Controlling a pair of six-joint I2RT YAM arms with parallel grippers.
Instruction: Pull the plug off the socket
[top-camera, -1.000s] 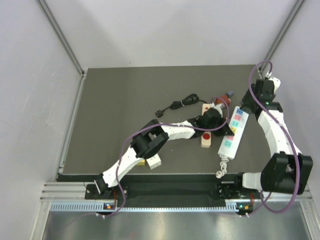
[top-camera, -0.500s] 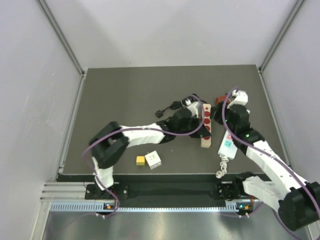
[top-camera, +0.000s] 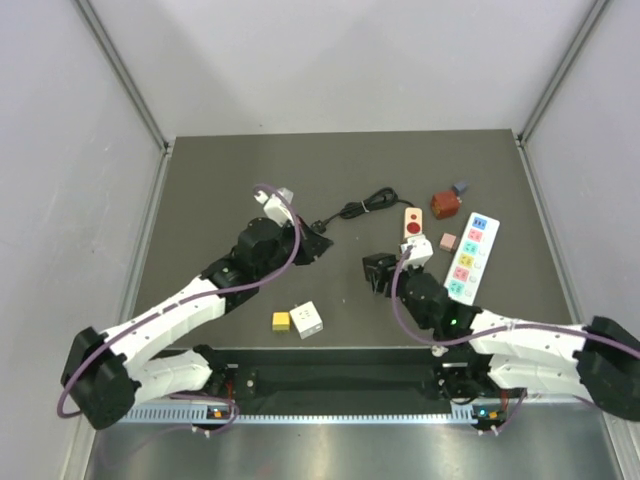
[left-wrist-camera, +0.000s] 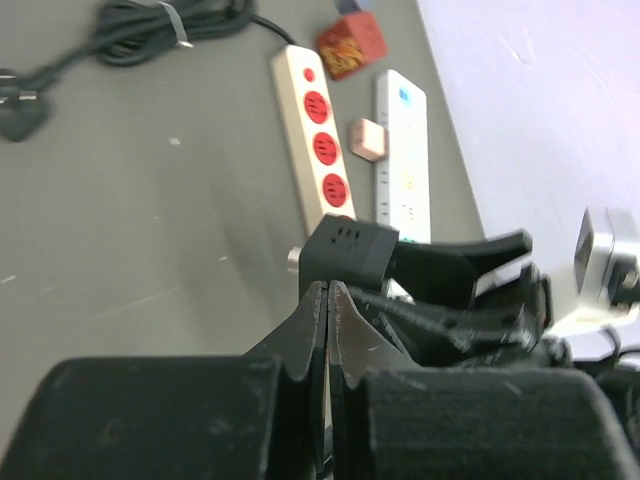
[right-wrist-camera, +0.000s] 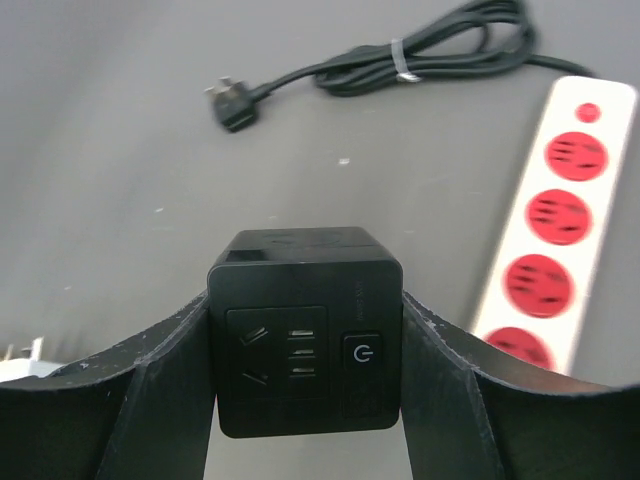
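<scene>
Clamping black socket cube (right-wrist-camera: 305, 330), right jaws

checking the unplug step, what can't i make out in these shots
black cube underside, pins if any: right wrist view, hidden by its own body and the right gripper
red strip near end: top view, under the right gripper; left wrist view, behind the black cube
white strip labels: top view, too small
</scene>
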